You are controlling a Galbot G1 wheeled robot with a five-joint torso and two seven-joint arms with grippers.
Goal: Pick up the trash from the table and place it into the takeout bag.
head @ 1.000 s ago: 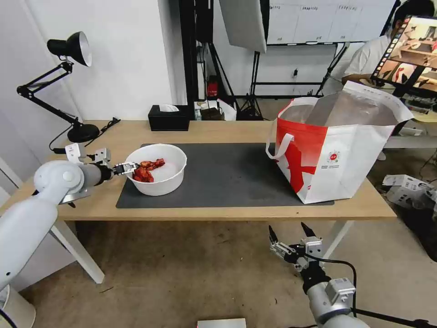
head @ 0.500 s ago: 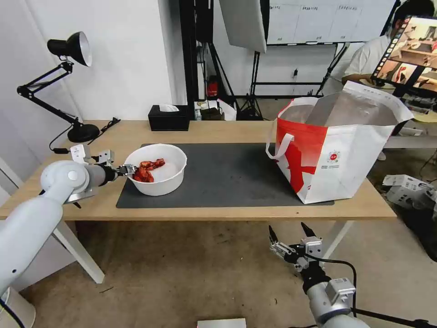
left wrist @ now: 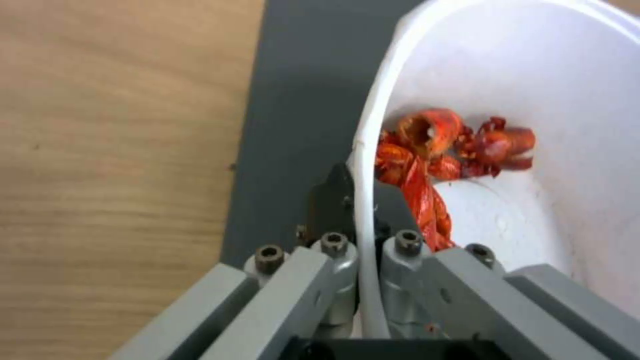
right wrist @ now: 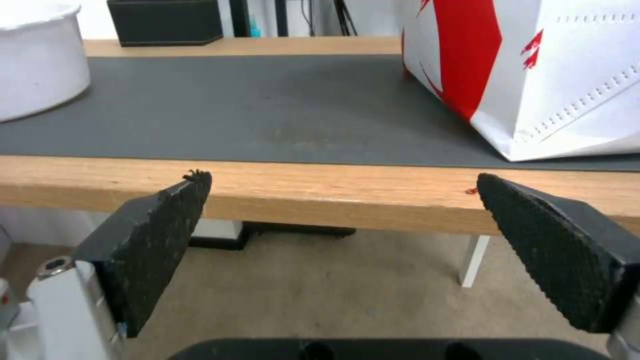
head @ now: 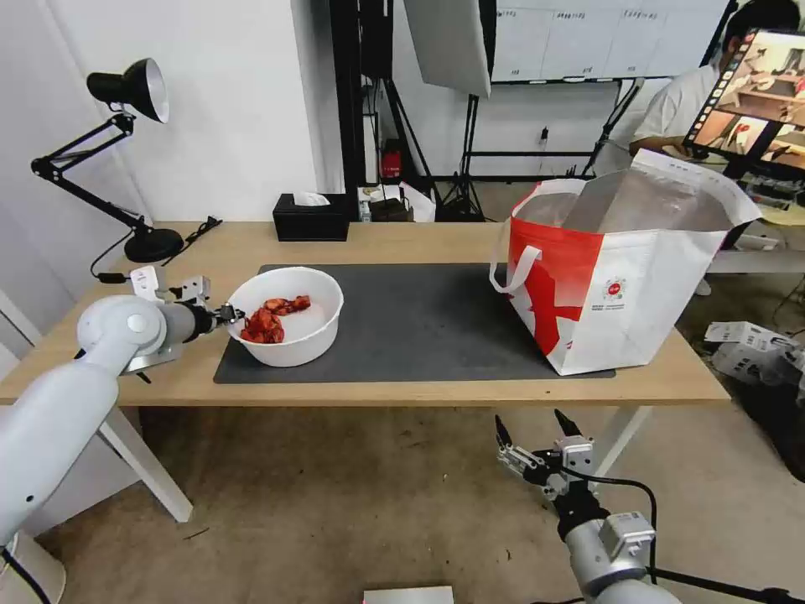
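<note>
Shifted slightly leftward since earlier, white bowl [head: 285, 316] rests on mat [head: 419, 323], red shellfish scraps [head: 270, 317] inside, just beyond left gripper [head: 228, 315], which pinches its rim. Right gripper [head: 532, 434] hangs spread wide, holding nothing, below table [head: 402, 243].

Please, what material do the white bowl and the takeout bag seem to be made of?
The white bowl, its rim pinched by the left gripper, looks like thin plastic, possibly coated paper: smooth, slightly glossy wall. The takeout bag seems woven or laminated fabric with printed red panel; its silver, wrinkled inside suggests foil lining.
</note>
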